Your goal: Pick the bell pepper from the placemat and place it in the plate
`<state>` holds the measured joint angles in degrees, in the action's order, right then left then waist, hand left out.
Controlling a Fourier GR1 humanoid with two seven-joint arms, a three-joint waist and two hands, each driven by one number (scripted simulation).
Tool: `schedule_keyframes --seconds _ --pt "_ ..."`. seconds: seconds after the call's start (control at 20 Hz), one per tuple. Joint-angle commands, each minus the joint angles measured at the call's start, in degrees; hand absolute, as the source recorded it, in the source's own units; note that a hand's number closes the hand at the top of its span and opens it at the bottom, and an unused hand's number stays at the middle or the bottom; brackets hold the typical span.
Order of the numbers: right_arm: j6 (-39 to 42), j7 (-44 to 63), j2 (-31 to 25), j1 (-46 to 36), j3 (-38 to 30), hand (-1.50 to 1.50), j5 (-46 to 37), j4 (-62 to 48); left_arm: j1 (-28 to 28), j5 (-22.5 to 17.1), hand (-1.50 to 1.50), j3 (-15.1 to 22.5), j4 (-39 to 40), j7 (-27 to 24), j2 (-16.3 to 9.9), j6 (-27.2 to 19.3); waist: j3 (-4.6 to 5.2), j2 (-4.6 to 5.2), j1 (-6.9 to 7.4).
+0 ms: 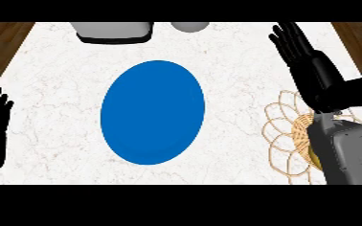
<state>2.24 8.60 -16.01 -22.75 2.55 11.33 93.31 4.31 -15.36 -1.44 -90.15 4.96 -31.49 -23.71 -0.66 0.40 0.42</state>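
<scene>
Now right robot hand (311,64) open — blue plate (152,112) well left.

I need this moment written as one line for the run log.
right hand: open, above woven placemat | left hand: at left edge | blue plate: holds nothing | bell pepper: not seen

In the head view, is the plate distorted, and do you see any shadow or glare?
Head view: the round blue plate looks stretched, taller than wide; no glare on it; only a faint darker band near its lower rim; the right hand and forearm hide part of the placemat.
</scene>
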Motion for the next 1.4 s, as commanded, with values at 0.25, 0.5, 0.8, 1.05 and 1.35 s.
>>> schedule_keyframes --seconds 0.25,0.5,0.8,1.05,1.35 --pt "26.1 -9.5 -1.3 4.7 16.9 1.5 4.6 3.5 -12.1 -0.8 0.0 5.5 -7.3 -3.6 -2.4 11.3 0.45 -0.43 -1.8" --pt "12.1 -19.4 -15.2 14.2 15.2 1.5 -25.2 1.8 -14.3 -1.6 0.0 7.0 -6.7 -1.6 -0.6 11.6 0.37 -0.29 -4.41" --pt "9.9 -46.2 -10.9 27.3 6.4 -1.5 -13.2 -8.7 -13.8 -0.6 0.0 9.2 -4.6 -3.7 1.3 13.8 0.47 -0.22 -2.08" --pt "12.2 -48.7 -13.4 22.9 -0.5 -1.5 -11.8 -9.3 -20.9 1.3 0.0 9.8 -0.4 -0.9 4.3 14.7 0.65 -0.34 -1.08" --pt "10.7 -38.2 -26.4 26.0 -5.5 -1.5 -19.5 0.2 -16.2 0.4 0.0 8.1 -2.9 -2.8 3.8 15.6 0.8 -0.67 -0.92"
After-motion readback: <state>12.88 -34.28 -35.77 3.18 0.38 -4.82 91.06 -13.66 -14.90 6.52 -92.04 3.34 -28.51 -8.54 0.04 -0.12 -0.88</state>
